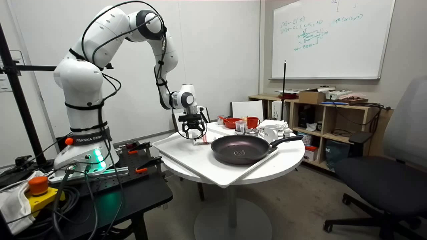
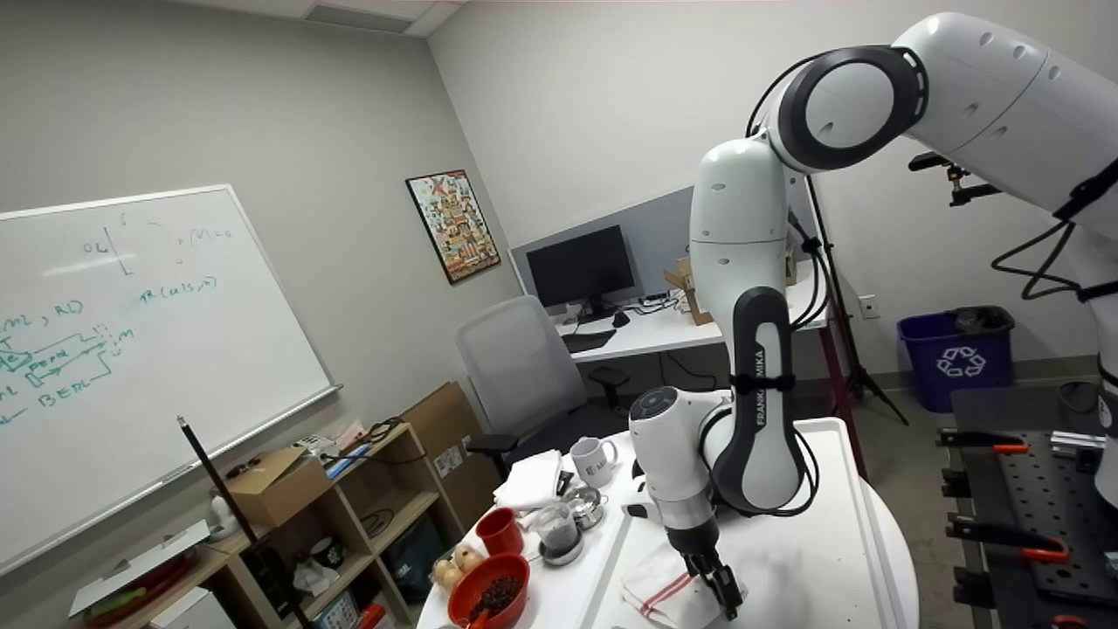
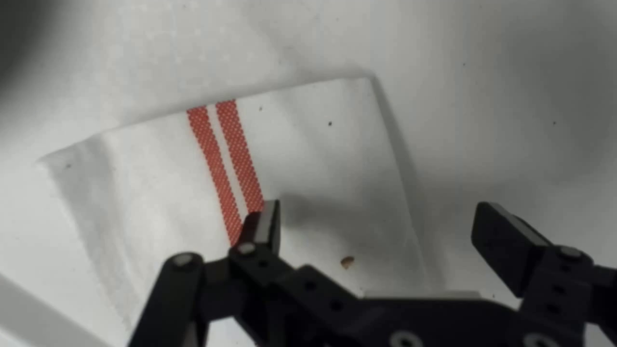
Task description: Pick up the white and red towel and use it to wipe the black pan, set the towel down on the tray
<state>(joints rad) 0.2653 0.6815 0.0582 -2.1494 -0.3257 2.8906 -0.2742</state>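
Note:
The white towel with red stripes (image 3: 318, 140) lies folded flat on the white tray (image 1: 190, 156). It also shows in both exterior views (image 1: 209, 136) (image 2: 661, 584). My gripper (image 3: 376, 207) is open and empty above the towel. In the wrist view, one finger is over the red stripes and the other is beyond the towel's edge, over the tray. In an exterior view the gripper (image 1: 193, 130) points down near the tray's far side. The black pan (image 1: 238, 150) rests on the tray, handle pointing away from the arm. The arm mostly hides the pan in an exterior view.
A red bowl (image 2: 491, 590), a red mug (image 2: 500, 531), a white mug (image 2: 594, 461), a clear cup (image 2: 556, 527) and a white cloth pile (image 2: 529, 480) stand on the round table beside the tray. A dark blurred shape fills the wrist view's upper left corner.

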